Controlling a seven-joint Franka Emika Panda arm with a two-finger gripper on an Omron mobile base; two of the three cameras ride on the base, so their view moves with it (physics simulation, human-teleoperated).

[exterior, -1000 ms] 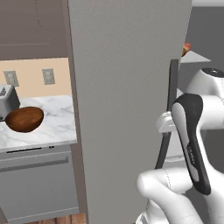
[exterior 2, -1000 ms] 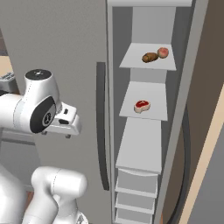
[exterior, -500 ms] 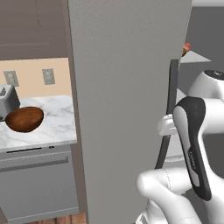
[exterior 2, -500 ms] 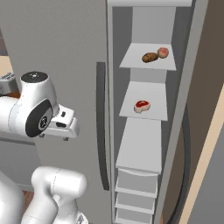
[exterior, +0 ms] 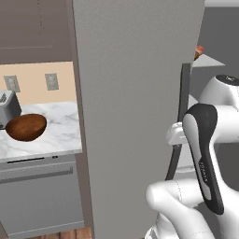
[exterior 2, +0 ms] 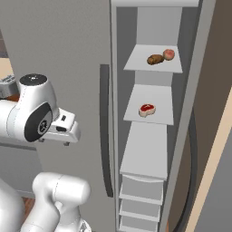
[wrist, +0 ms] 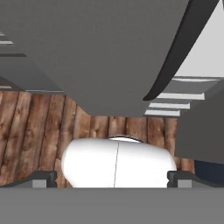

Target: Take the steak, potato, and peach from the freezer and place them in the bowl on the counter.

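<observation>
The freezer (exterior 2: 149, 154) stands open, beside a closed wide grey door (exterior: 135, 107) with a dark vertical handle (exterior 2: 105, 136). On the top shelf lie the tan potato (exterior 2: 155, 59) and the red-orange peach (exterior 2: 168, 54) side by side. The steak (exterior 2: 147, 109) rests one shelf lower. The peach (exterior: 199, 50) also peeks past the door's edge. The dark wooden bowl (exterior: 25, 127) sits on the marble counter (exterior: 56, 135) to the door's left. My gripper (wrist: 112, 177) is open and holds nothing, pointing down at the floor beside the door's handle (wrist: 175, 57), well short of the shelves.
A silver toaster (exterior: 7, 105) stands behind the bowl. Grey cabinet fronts (exterior: 42, 196) run below the counter. Drawers (exterior 2: 140, 199) fill the freezer's bottom. Wooden floor (wrist: 39, 127) lies under the hand. The closed door stands between the freezer and the counter.
The arm has drawn back a little from the closed door, the hand sinking slightly. The food and the bowl have not moved, and the fingers stay wide apart.
</observation>
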